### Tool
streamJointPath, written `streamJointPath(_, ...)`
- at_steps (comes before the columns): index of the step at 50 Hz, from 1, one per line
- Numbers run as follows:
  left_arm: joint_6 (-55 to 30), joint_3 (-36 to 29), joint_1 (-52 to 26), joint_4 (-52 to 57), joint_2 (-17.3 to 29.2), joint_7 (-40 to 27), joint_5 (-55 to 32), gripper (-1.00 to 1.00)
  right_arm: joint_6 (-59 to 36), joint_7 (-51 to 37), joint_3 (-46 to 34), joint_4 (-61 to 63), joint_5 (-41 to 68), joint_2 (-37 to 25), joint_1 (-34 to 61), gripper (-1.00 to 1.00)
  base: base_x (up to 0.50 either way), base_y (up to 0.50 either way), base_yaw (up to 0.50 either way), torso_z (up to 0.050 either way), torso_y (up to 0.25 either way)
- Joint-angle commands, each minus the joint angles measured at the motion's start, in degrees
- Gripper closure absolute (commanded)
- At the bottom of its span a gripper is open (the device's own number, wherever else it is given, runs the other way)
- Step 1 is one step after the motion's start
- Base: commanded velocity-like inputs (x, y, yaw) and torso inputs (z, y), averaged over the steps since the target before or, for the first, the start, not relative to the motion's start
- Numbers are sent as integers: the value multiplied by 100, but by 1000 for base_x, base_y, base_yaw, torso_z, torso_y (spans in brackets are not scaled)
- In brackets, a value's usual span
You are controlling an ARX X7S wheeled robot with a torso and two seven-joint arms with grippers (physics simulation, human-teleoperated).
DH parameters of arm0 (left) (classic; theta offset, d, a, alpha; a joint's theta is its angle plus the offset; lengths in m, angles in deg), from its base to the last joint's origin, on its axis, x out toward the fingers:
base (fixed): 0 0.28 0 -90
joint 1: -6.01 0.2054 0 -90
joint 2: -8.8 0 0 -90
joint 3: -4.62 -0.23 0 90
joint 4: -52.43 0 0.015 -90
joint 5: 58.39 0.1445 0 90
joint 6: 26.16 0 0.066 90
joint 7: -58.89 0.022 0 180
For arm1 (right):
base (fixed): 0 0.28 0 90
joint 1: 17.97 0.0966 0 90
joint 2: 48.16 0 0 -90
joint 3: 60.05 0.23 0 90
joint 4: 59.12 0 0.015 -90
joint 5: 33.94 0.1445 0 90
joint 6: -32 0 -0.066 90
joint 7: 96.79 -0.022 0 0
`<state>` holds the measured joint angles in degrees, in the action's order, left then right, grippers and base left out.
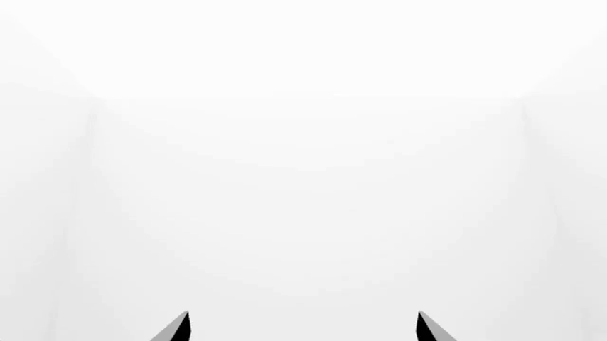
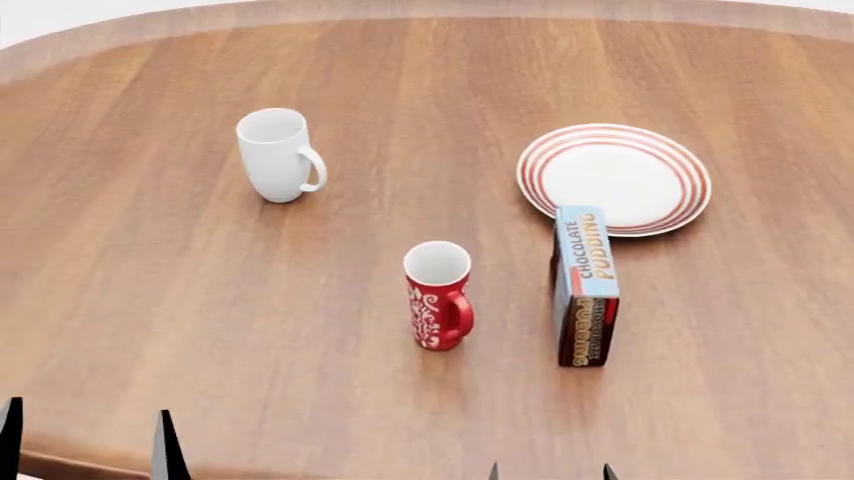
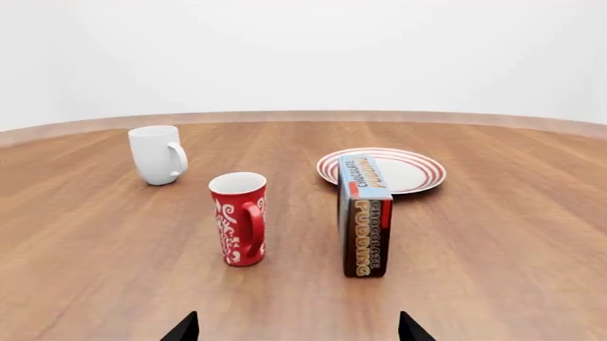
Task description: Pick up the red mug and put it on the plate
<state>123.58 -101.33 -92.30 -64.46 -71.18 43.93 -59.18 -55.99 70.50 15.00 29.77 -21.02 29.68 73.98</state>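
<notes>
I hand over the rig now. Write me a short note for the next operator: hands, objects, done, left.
Left hand: open, empty, at the near table edge.
Right hand: open, empty, facing the objects.
Red mug: upright on the table, untouched, handle toward the robot.
Plate: bare, farther back on the right; the chocolate pudding box stands at its near rim, between mug and plate.
White mug: far left, not part of the job.
Done: nothing. Left: grasp, lift, place.
</notes>
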Motion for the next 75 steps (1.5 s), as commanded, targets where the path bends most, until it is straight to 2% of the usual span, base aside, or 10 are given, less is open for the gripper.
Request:
streamJointPath(1, 2, 33, 6, 1, -21, 44, -4, -100, 14, -20, -28, -12, 22, -22, 10, -100, 0, 137, 0, 0, 0)
streamJointPath(38, 12, 227, 37, 12, -139, 266, -2, -100, -21, -157, -97, -17, 62, -75, 42, -100, 7, 55, 0, 0, 0)
streamJointPath(75, 18, 514, 77, 28, -317, 595, -2, -100, 36, -209, -167, -32, 140, -127, 53, -100, 191, 0, 0, 0, 0)
